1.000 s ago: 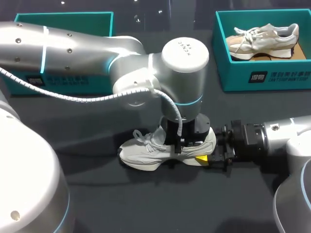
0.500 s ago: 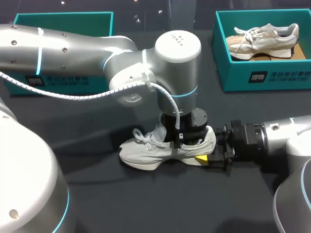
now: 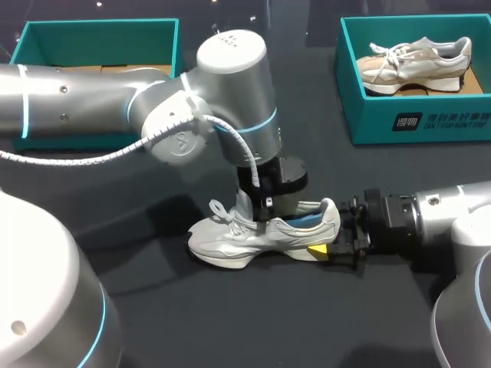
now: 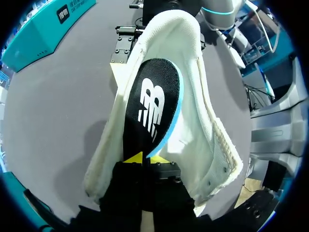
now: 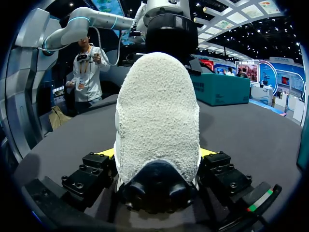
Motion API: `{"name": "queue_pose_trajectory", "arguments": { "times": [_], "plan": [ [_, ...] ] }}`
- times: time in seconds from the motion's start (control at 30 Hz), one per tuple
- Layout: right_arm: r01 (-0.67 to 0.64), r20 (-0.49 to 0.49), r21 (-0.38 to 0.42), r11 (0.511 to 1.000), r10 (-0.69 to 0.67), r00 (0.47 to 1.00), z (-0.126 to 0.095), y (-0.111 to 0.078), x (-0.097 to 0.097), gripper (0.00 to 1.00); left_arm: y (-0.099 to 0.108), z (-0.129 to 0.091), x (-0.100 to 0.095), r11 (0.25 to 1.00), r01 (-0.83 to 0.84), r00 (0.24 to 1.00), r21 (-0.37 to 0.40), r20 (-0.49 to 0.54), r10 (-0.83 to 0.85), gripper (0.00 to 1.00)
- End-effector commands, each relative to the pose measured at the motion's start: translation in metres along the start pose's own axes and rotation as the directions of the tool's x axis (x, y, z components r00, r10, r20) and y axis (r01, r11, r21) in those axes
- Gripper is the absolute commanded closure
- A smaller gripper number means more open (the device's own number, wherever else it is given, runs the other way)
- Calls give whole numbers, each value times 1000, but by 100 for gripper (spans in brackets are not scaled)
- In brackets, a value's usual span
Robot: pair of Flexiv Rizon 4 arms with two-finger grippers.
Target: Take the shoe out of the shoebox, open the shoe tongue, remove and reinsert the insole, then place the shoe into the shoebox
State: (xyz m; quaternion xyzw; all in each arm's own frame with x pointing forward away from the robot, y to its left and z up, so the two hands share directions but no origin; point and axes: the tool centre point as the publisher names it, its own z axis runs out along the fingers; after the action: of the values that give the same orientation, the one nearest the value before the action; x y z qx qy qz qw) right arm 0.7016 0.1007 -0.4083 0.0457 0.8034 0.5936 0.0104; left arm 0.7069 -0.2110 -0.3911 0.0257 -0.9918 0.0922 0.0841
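A white sneaker (image 3: 253,236) lies on its sole on the dark table, toe pointing left. My left gripper (image 3: 265,205) stands over its opening, shut on the middle of the black, blue-edged insole (image 4: 154,104). In the left wrist view its yellow tips (image 4: 145,158) meet on that part, and the insole's heel end still lies inside the shoe (image 4: 203,121). A blue edge of the insole (image 3: 307,221) shows above the collar. My right gripper (image 3: 331,249) clasps the sneaker's heel (image 5: 157,121), one finger (image 5: 89,176) on each side.
A teal shoebox (image 3: 414,115) at the back right holds a beige sneaker (image 3: 414,63). A second teal shoebox (image 3: 100,34) stands at the back left, partly behind my left arm. Bare table lies in front of the white sneaker.
My left gripper has shut on the insole and its wrist has swung to the left, with the insole still in the shoe. The right arm has stayed still.
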Motion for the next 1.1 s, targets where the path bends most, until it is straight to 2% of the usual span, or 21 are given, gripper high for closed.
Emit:
{"name": "queue_pose_trajectory", "arguments": {
  "times": [0.03,0.4,0.73,0.93,1.1],
  "plan": [
    [0,1,4,1000,0,1000,-1,-1,1,100,10,-8,0,999,-3,1000,53,-5,4,100],
    [0,1,4,1000,0,1000,-1,-1,1,100,22,-10,3,998,13,999,61,-35,-10,100],
    [0,1,4,1000,0,1000,-1,-1,1,100,24,-28,13,990,5,999,143,-53,3,100],
    [0,1,4,1000,0,1000,-1,-1,1,100,17,-37,16,983,8,998,182,-68,4,100],
    [0,1,4,1000,0,1000,-1,-1,1,100,2,-44,20,978,-6,998,210,-58,18,100]
  ]
}}
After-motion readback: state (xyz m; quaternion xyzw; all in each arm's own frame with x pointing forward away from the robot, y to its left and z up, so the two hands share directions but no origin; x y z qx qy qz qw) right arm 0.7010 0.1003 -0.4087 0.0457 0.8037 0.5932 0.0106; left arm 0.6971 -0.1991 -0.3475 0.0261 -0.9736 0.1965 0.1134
